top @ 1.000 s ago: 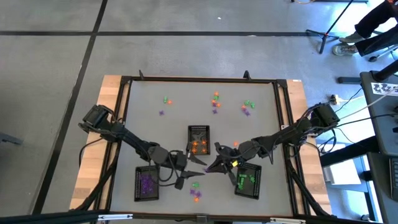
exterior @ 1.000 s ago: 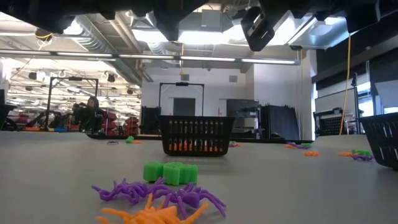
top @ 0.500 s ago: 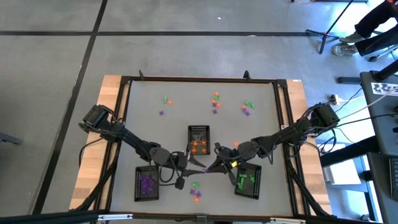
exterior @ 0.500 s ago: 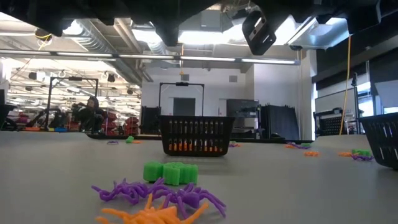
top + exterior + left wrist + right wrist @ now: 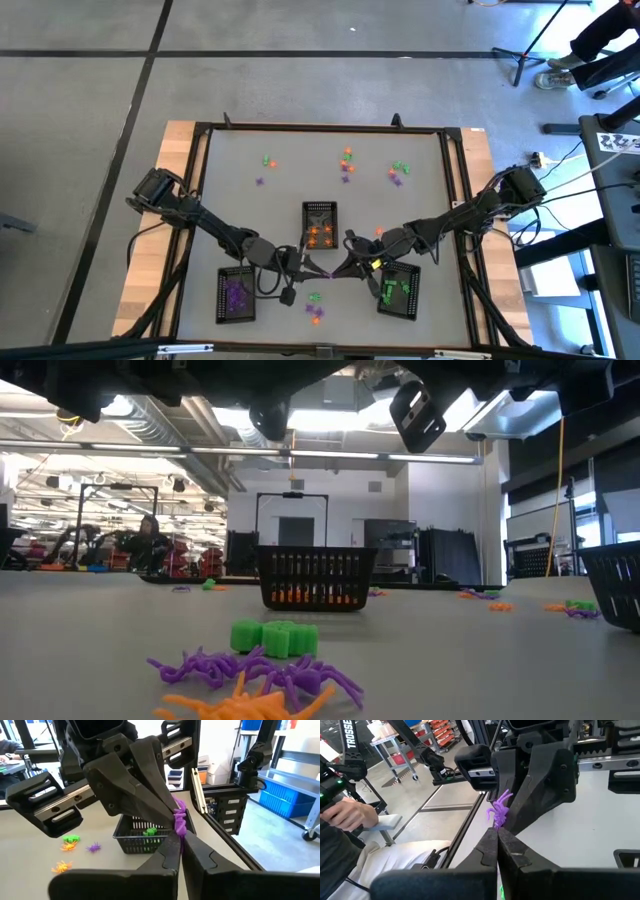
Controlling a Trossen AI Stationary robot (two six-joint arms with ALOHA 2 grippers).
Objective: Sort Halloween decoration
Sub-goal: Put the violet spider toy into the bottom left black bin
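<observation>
Just in front of the centre tray (image 5: 319,226), which held orange trinkets, the left gripper (image 5: 313,265) and the right gripper (image 5: 334,268) met tip to tip above the table (image 5: 230,180), both clamped on one purple spider (image 5: 179,820). The left tray (image 5: 236,295), holding purple pieces, and the right tray (image 5: 398,289), holding green ones, sat nearer the front edge than the centre tray. A green, purple and orange cluster (image 5: 315,306) lay between them; more trinkets (image 5: 346,164) lay scattered beyond the centre tray.
</observation>
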